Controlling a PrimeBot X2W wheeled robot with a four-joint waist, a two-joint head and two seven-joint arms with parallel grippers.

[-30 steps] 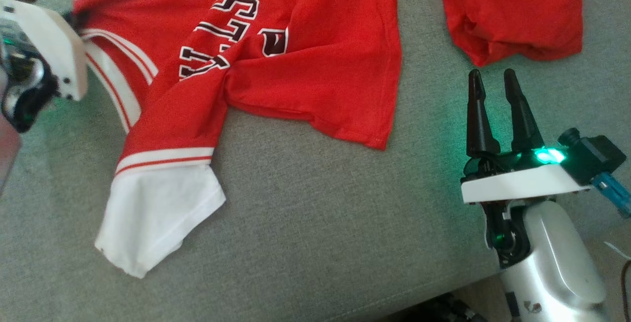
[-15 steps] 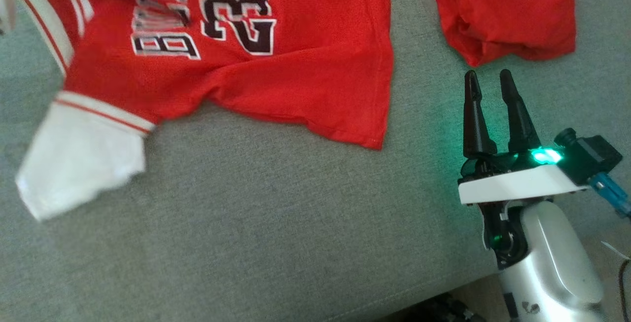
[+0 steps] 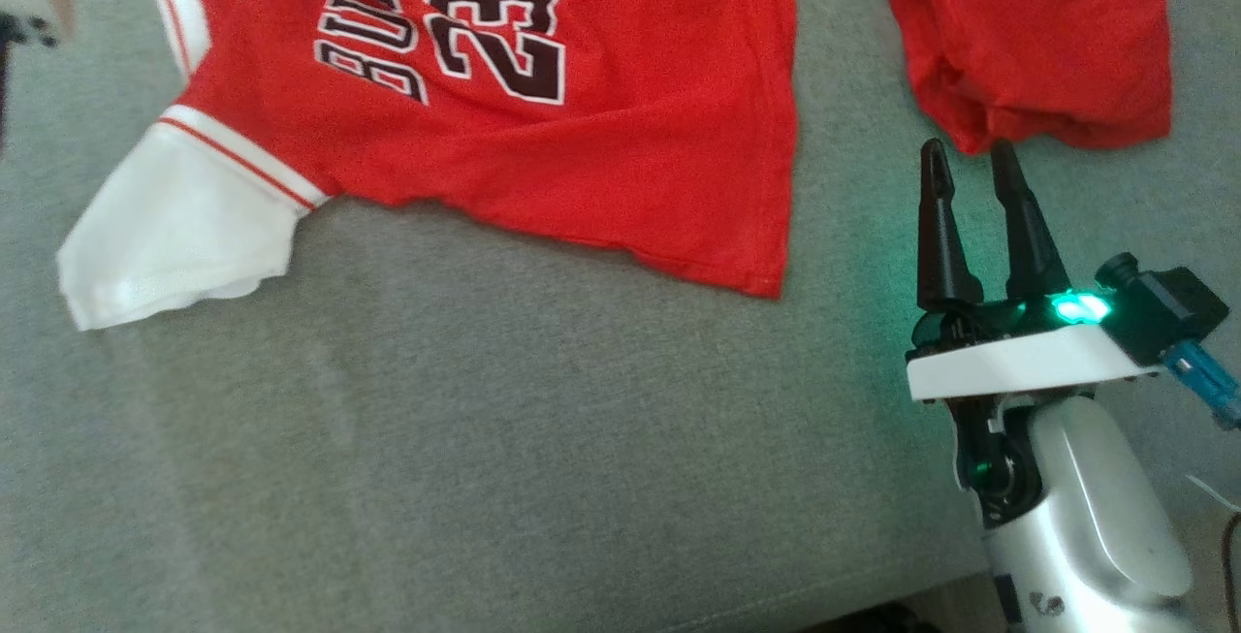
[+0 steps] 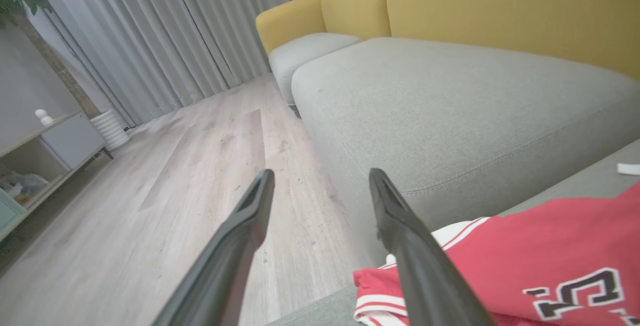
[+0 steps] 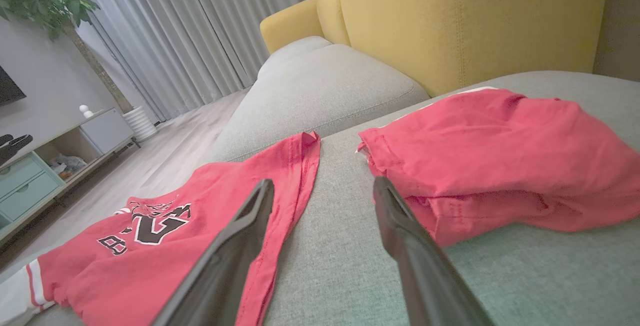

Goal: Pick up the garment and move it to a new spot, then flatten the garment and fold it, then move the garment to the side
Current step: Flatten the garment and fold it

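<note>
Your left gripper is springing apart, dropping the jersey at upper left, while your right gripper is idling apart, so flattening is coming next.

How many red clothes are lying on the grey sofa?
2. The jersey with the number 23 lies spread toward the left; a bunched-up red garment sits at the right, just beyond the right gripper. More could lie outside the pictures.
</note>
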